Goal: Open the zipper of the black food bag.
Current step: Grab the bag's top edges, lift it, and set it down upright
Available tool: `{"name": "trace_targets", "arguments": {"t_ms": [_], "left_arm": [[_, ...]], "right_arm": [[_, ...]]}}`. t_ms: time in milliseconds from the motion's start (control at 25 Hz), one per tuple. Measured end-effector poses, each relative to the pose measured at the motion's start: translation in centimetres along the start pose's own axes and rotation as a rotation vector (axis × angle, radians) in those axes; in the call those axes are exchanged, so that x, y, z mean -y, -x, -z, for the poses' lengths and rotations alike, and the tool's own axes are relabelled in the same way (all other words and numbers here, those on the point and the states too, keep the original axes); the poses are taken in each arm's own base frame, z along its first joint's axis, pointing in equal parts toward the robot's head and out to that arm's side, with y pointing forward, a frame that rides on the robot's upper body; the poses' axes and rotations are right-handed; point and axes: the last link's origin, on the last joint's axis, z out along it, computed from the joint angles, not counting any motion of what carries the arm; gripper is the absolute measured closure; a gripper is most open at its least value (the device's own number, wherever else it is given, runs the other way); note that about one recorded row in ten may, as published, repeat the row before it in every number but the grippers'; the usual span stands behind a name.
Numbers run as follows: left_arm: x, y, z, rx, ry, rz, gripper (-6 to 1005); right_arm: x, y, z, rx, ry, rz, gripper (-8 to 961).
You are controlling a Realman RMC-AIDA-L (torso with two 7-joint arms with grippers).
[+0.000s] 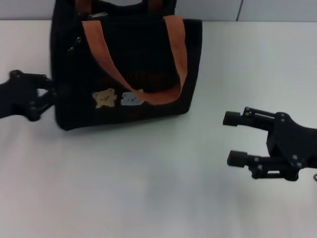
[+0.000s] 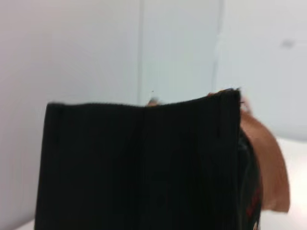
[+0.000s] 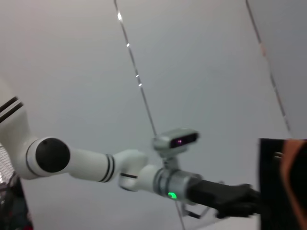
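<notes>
Head view: black food bag (image 1: 126,69) upright near the surface's (image 1: 148,188) back, left of centre.
Left gripper (image 1: 49,94) meets its side (jaws' state unclear); right gripper (image 1: 237,139), jaws spread wide, grasps nothing.

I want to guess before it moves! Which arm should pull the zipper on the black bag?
Probably the right. The right gripper is open and free over the table, so it could reach up to the zipper. The left gripper sits against the black food bag's side, well placed to steady it.
</notes>
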Motion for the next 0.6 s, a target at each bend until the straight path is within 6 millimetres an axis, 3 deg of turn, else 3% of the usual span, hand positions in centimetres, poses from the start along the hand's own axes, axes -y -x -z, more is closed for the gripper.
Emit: {"name": "trace_targets", "arguments": {"t_ms": [40, 320, 440, 600], "left_arm": [[-0.1, -0.9, 1.6, -0.044, 0.029, -0.013, 904], [-0.6, -3.6, 5.7, -0.141, 0.068, -0.081, 910], [-1.0, -4.8, 6.7, -0.15, 0.099, -0.108, 912], [-1.4, -5.9, 6.2, -0.14, 0.144, -0.13, 913]], "right_arm": [[0.0, 0.1, 0.2, 0.015, -0.013, 0.003, 118], [0.2, 0.4, 0.8, 0.051, -0.051, 0.011, 118], [0.1, 0.4, 1.0, 0.057, -0.061, 0.01, 118], [0.2, 0.5, 1.3, 0.072, -0.078, 0.013, 119]]}}
